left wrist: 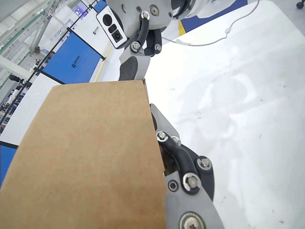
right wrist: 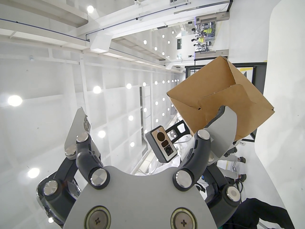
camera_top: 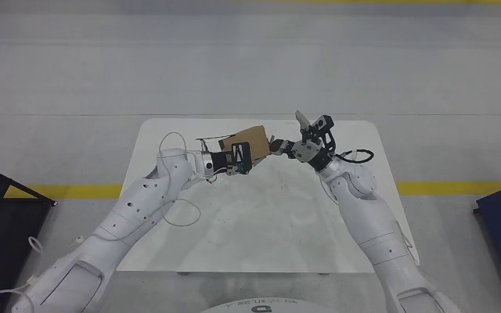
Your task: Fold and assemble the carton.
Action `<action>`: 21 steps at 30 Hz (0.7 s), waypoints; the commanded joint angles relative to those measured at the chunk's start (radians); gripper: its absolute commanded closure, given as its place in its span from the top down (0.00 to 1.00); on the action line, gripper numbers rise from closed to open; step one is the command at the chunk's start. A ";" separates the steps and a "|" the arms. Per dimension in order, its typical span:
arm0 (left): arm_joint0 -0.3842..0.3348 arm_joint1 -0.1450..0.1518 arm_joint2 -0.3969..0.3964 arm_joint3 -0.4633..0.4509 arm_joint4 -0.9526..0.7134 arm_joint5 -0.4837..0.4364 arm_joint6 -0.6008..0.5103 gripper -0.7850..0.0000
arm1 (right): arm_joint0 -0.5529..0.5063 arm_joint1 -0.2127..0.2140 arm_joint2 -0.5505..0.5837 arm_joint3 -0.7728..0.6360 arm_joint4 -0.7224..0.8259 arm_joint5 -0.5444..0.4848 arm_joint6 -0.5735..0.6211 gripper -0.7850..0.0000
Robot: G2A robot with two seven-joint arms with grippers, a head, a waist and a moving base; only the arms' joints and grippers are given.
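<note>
Carton [camera_top: 249, 138] looks squared up, left jaws pinching it, right jaws spread against a flap [right wrist: 226, 96]; ends not yet closed.

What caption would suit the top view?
Left claw grips the brown carton over the table while the open right claw touches its flap.

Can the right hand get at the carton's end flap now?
Likely yes: the right hand is open, with one finger on a flap of the carton, which the left hand holds.
</note>
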 commanded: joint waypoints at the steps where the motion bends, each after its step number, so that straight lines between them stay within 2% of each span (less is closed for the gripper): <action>1: 0.002 0.001 -0.003 -0.001 0.000 0.001 0.005 0.00 | 0.000 0.000 0.000 0.000 0.001 -0.001 0.000 1.00; 5: 0.010 0.007 -0.027 0.004 -0.009 0.019 0.018 0.00 | -0.009 0.003 0.030 0.000 0.039 -0.011 0.022 1.00; 9: 0.018 0.009 -0.045 0.010 -0.031 0.034 0.018 0.00 | -0.024 0.007 0.086 0.007 0.151 -0.001 0.074 1.00; 19: 0.028 0.009 -0.050 0.009 -0.056 0.036 0.025 0.00 | -0.026 0.007 0.087 0.005 0.142 -0.004 0.060 1.00; 21: 0.033 0.010 -0.059 0.023 -0.124 -0.043 0.071 0.00 | -0.033 0.009 0.084 -0.004 0.107 0.015 0.044 1.00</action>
